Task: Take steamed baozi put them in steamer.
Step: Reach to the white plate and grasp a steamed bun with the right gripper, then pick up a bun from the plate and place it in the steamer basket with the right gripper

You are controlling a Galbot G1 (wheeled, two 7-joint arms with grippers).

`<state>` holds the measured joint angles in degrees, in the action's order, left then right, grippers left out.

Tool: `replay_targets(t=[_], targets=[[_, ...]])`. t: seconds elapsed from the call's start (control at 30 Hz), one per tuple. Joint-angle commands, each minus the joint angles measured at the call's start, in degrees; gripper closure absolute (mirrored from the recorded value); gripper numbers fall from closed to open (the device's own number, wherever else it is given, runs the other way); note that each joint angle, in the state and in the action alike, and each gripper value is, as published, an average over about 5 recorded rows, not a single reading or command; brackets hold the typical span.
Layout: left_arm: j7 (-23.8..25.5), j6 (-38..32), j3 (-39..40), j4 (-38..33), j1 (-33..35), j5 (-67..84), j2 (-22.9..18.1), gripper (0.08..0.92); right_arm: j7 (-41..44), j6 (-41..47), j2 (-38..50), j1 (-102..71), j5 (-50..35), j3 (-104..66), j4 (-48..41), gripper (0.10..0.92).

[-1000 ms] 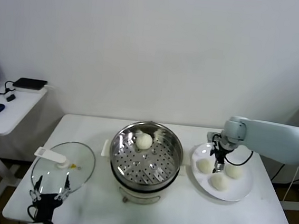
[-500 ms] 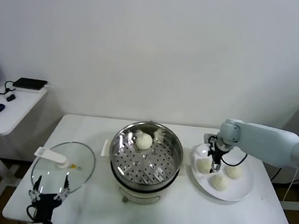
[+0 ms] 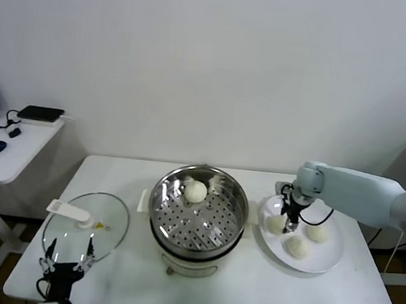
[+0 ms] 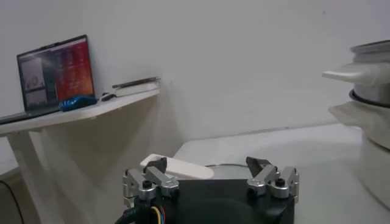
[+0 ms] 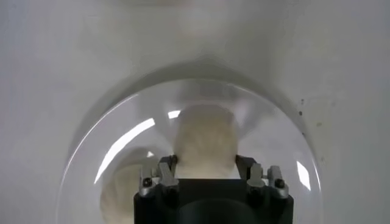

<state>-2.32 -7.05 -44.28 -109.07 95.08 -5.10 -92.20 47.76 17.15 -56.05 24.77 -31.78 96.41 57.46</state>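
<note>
Right gripper (image 3: 285,225) closing in on a baozi on the plate

Its fingers sit on both sides of the far-left baozi (image 5: 205,141), but I cannot tell if they already hold it. Squeeze softly, lift straight up over the plate (image 3: 325,261) rim, then cross to the steamer (image 3: 197,212) (one bun (image 3: 195,191) inside, much free tray). Left gripper (image 4: 211,182) waits wide open near the glass lid (image 3: 85,228).

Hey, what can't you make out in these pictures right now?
- Right wrist view: the right end effector straddles a baozi; its own body hides whether the fingers press it.
- Left wrist view: the steamer is cut off by the frame edge; its inside is unseen.
- Head view: whether the right end effector holds the baozi is too small to read.
</note>
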Motion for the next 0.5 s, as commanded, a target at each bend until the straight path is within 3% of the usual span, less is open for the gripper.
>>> replay_targets(t=[0.03,0.5], targets=[[-0.03,-0.02,0.00,-0.05,0.04,-0.02,-1.50,0.177,0.32,-0.16,0.04,0.23,0.30,-0.29,0.11,0.382],[-0.38,-0.76,0.16,0.06,0.75,-0.45,-1.25,0.177,4.90,-1.19,4.19,18.23,-5.10,7.88,12.50,0.411]])
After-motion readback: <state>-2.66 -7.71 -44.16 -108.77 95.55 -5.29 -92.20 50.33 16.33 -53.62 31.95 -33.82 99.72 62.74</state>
